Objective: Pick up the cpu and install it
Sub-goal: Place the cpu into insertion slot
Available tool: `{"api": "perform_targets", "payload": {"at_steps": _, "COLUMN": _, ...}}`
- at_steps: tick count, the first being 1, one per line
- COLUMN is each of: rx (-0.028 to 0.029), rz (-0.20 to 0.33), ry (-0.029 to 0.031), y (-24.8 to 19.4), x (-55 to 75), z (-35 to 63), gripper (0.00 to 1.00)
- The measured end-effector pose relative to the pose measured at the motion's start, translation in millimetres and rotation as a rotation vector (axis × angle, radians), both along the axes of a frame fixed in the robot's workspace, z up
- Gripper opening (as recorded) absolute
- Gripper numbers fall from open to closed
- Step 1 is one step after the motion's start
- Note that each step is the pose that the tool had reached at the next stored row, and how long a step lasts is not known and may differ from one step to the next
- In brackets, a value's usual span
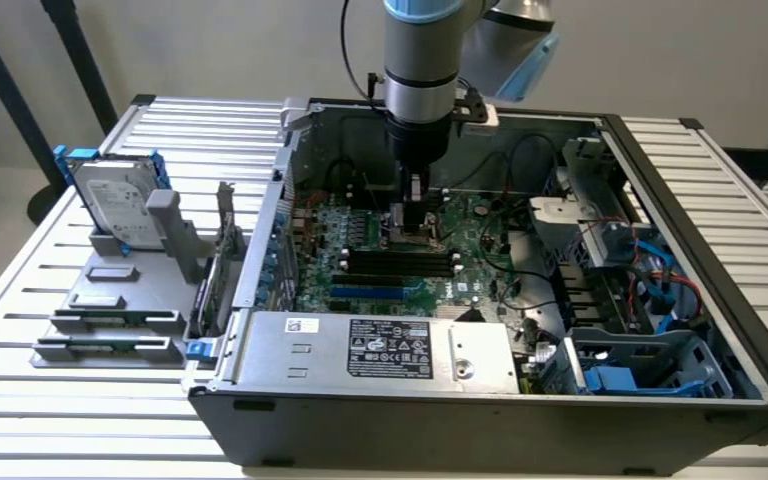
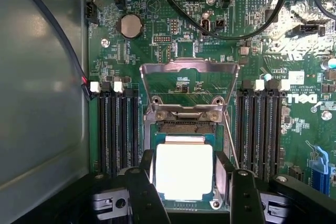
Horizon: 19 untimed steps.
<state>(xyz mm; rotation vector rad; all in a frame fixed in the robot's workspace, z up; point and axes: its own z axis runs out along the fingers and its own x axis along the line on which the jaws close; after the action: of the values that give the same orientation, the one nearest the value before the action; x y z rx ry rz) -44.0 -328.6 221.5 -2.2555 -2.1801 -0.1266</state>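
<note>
Entry: memory slots [image 2: 118, 129], left bank; centre, gripper [image 2: 185, 158], jaws around the cpu [image 2: 184, 174], grip unclear, chip low over open socket [image 2: 181, 127] below raised load plate [image 2: 184, 74]; socket lever [image 2: 229, 135]; hazard: tilted or offset seating likely bends socket pins.

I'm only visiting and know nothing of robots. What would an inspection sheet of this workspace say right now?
Surface: slatted metal table carrying an open computer case.
Job's things: cpu at the motherboard socket, load plate raised.
Clutter: hard drive in a blue bracket on a grey fixture, the exterior view's left.
Grippers: pincer down at the socket, around the cpu; grip cannot be told.
Cables: black leads across the board; blue ones by the drive bays.
Surroundings: pale wall; black stand legs, the exterior view's upper left.
</note>
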Motion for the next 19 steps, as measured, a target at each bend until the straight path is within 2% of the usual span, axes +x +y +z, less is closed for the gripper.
{"api": "perform_targets", "payload": {"at_steps": 19, "rx": 0.0001, "rz": -0.013, "ry": -0.0001, "y": -0.9, "x": 1.1, "z": -11.0, "gripper": 0.55}}
